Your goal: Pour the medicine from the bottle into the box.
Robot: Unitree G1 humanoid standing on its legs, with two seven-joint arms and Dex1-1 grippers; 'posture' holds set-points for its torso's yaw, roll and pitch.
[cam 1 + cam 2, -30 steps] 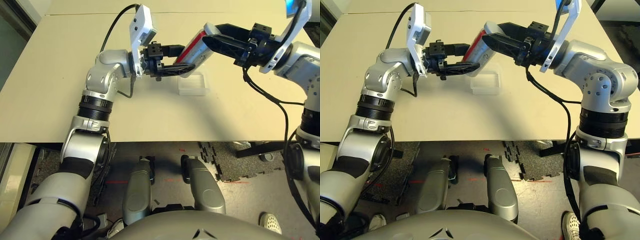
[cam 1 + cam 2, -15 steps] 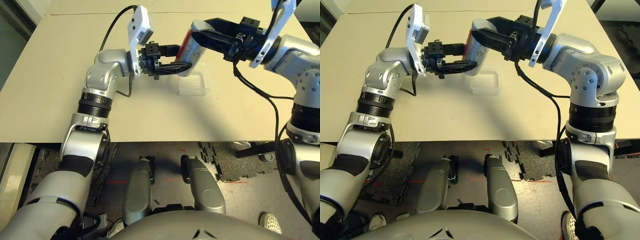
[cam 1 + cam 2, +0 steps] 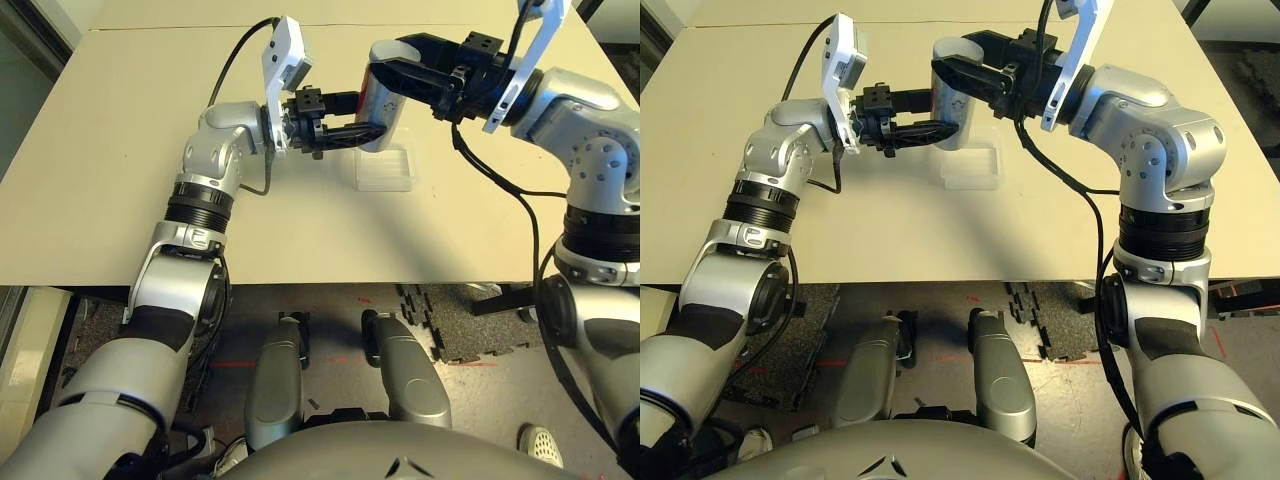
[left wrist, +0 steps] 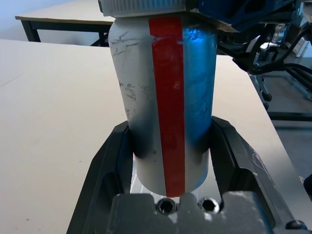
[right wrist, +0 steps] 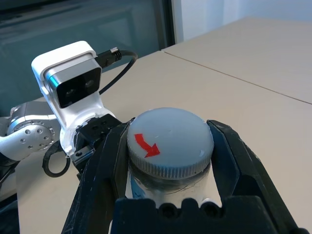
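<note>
We see the bottle (image 3: 381, 107) in the upper middle of the left eye view, held above the table (image 3: 120, 200) between our two grippers and standing nearly upright, leaning slightly. Its body is silver-grey with a red stripe (image 4: 168, 97) running down its side. The cap (image 5: 169, 141), grey with a red arrow on top, is on the bottle, so we cannot see what is inside.

Our left gripper (image 3: 358, 125) reaches in from the left of the frame, and its two black fingers (image 4: 109, 161) are closed around the lower part of the bottle, one on each side. Our right gripper (image 3: 392, 72) comes in from the upper right, and its fingers (image 5: 109, 156) press against opposite sides of the cap, gripping it.

The box (image 3: 385, 168) lies flat on the table just below and slightly right of the bottle in the head views, near the centre of the upper half of the frame. It is a shallow tray of clear plastic with rounded corners; we can make out nothing inside it. Neither gripper touches it.

In the right wrist view, the white camera housing (image 5: 73, 83) on our left wrist sits at the left of the frame, with its black cable (image 5: 122, 68) trailing off behind it.
</note>
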